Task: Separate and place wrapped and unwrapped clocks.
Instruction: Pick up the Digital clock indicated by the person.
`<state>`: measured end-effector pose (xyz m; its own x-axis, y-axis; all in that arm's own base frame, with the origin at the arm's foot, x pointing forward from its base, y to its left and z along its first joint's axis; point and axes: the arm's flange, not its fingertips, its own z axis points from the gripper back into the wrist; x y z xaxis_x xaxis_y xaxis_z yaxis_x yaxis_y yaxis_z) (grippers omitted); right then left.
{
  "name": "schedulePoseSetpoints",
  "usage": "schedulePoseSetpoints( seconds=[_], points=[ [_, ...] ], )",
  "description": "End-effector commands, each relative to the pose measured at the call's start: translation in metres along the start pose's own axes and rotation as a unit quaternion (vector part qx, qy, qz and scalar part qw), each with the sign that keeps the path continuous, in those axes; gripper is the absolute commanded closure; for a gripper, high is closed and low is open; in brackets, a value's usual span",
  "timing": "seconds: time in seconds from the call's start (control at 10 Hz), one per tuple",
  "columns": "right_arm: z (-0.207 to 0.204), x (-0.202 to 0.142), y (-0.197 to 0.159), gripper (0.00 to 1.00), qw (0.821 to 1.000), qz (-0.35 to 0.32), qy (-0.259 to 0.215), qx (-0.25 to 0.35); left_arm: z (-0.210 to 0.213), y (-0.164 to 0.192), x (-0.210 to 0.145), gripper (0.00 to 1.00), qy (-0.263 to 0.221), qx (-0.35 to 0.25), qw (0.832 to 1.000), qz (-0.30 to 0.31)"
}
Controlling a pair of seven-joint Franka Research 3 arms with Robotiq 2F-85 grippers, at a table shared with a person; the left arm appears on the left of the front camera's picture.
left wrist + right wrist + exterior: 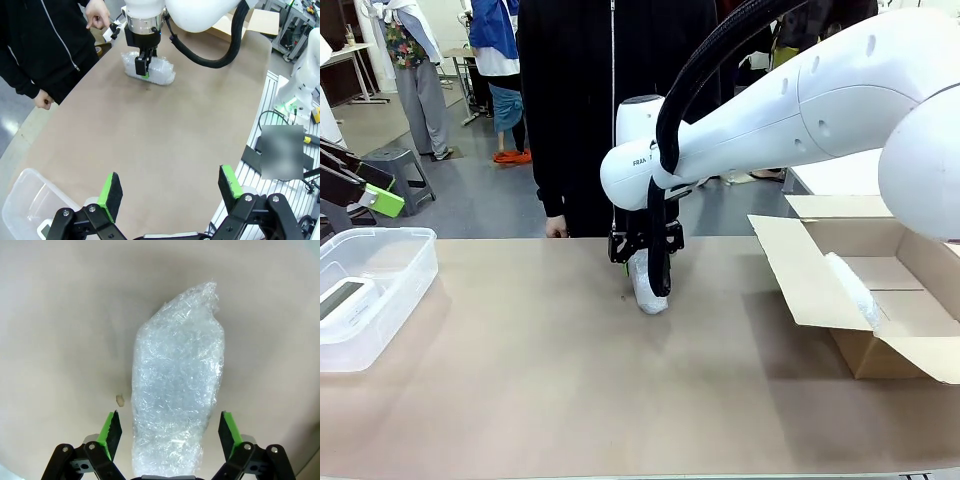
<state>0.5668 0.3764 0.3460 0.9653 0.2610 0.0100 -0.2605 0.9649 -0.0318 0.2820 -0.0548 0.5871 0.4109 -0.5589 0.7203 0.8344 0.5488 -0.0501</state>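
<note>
A wrapped clock, an oblong bundle of bubble wrap (650, 288), lies on the brown table near the middle. My right gripper (642, 262) hangs over it, open. In the right wrist view the bundle (177, 385) runs lengthwise between the two green pads (111, 432), with a small gap on each side. A second bubble-wrap bundle (850, 290) lies in the cardboard box (800, 275) at the right. The unwrapped white clock (342, 297) lies in the clear plastic bin (390, 290) at the left. My left gripper (170, 190) is open and holds nothing, above the table's near left part.
A person in black stands at the far edge, with one hand (556, 228) near the table. The box flaps stand open toward the middle. A small crumb (119, 400) lies beside the bundle. Bare tabletop (540, 380) stretches between bin and box.
</note>
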Motion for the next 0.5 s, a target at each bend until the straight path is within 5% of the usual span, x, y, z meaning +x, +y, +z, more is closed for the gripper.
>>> schedulePoseSetpoints(
  seconds=[0.0,0.1,0.2,0.3,0.4],
  points=[
    [0.0024,0.0062,0.0011,0.0,1.0,-0.003,0.003,0.005,-0.0006,-0.0003,-0.0007,0.0,0.002,-0.004,1.0,-0.006],
    [0.0025,0.0063,0.0009,0.18,1.0,-0.007,0.002,0.001,-0.0006,-0.0003,-0.0007,0.0,0.002,-0.004,1.0,-0.006],
    [0.0026,0.0061,0.0014,0.18,1.0,-0.004,-0.003,0.002,-0.0006,-0.0003,-0.0007,0.0,0.002,-0.004,1.0,-0.006],
    [0.0023,0.0062,0.0022,0.36,1.0,0.0,-0.007,0.004,-0.0006,-0.0003,-0.0007,0.0,0.002,-0.004,1.0,-0.006],
    [0.002,0.0061,0.0014,0.37,1.0,0.003,-0.003,0.004,-0.0006,-0.0003,-0.0007,0.0,0.002,-0.004,1.0,-0.006]
  ],
)
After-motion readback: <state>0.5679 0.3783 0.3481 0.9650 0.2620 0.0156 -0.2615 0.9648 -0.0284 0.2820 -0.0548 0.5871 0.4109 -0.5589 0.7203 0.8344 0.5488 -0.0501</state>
